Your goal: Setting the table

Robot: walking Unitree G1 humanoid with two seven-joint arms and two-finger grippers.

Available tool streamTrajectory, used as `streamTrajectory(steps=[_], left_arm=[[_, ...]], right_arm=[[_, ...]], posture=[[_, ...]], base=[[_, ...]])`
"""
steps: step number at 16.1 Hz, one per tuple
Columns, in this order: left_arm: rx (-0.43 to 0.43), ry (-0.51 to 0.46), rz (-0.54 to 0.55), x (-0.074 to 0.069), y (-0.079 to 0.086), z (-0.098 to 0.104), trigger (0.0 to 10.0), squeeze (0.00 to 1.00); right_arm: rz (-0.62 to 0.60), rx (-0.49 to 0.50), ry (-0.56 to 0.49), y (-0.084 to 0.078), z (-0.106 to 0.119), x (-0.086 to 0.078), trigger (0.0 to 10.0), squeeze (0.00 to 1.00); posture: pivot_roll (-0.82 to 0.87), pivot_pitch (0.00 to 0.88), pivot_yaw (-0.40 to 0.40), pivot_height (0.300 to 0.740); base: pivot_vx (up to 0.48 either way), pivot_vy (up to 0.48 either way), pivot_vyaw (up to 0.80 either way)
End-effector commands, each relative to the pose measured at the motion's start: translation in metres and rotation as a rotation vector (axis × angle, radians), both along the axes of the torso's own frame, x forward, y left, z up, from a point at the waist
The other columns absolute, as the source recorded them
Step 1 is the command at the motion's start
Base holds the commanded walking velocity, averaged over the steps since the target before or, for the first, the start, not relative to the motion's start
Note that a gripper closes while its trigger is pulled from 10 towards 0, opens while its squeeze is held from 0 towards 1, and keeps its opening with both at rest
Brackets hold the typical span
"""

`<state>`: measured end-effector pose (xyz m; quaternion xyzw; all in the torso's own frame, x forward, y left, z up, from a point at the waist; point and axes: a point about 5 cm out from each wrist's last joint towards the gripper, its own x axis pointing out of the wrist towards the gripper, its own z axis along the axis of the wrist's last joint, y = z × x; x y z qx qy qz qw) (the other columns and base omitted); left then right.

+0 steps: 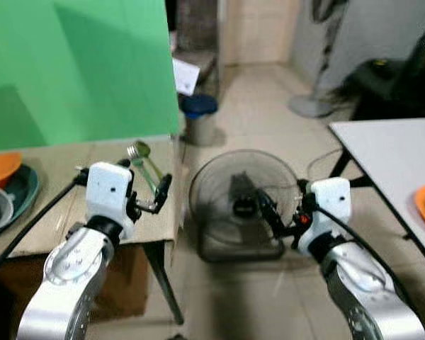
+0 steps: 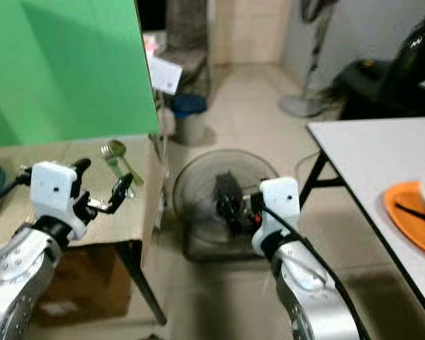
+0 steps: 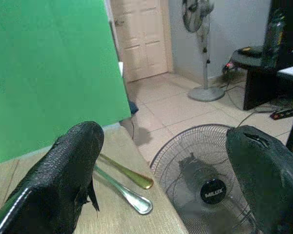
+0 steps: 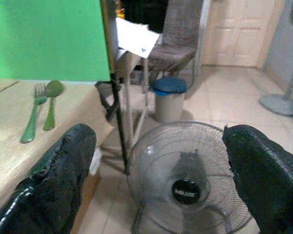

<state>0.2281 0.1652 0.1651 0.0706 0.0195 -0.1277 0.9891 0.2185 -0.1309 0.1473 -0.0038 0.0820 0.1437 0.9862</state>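
Green backdrop (image 1: 78, 71) fills the upper left, and below it the tan surface (image 1: 57, 170) carries a fork (image 4: 31, 114) and spoon (image 4: 51, 102) lying side by side near its right edge. Left claw (image 1: 145, 185) hovers over that edge just short of the cutlery, fingers spread wide, holding nothing. Right claw (image 1: 273, 212) hangs centre frame above the floor fan (image 1: 244, 202), wide open too and empty. Far right, a white surface (image 2: 368, 163) bears an orange plate (image 2: 411, 212); at the left edge sit an orange plate (image 1: 0, 166) and teal plate (image 1: 25, 188).
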Motion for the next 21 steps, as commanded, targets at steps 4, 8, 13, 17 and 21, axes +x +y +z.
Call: streamTrajectory(steps=[4, 8, 13, 17, 21], left_arm=[[-0.031, -0.023, 0.017, -0.0001, -0.0017, 0.0039, 10.0, 0.00], [-0.042, -0.037, 0.039, -0.0001, -0.0008, 0.0052, 10.0, 0.00], [-0.020, -0.033, 0.047, -0.0002, 0.0024, 0.0049, 10.0, 0.00], [-0.007, -0.029, 0.022, -0.0013, 0.0007, 0.0037, 10.0, 0.00], [-0.010, -0.025, -0.003, -0.0022, -0.0011, 0.0030, 10.0, 0.00]], right_arm=[[0.022, 0.050, -0.002, 0.0016, 0.0022, 0.0039, 10.0, 1.00], [0.047, 0.070, 0.002, 0.0039, 0.0029, 0.0038, 10.0, 1.00], [0.046, 0.068, -0.005, 0.0043, 0.0037, 0.0062, 10.0, 1.00], [0.037, 0.051, 0.004, 0.0037, 0.0014, 0.0057, 10.0, 1.00], [0.046, 0.048, 0.000, 0.0047, 0.0016, 0.0063, 10.0, 1.00]], posture=[[0.16, 0.000, 0.045, 0.740], [0.16, 0.000, 0.034, 0.740], [0.17, 0.000, 0.031, 0.740], [0.17, 0.000, 0.036, 0.740], [0.17, 0.000, 0.034, 0.740]], base=[[0.000, 0.167, 0.00], [0.000, 0.000, 0.20], [0.283, 0.000, 0.80], [0.323, 0.000, 0.00], [0.324, 0.000, 0.00]])
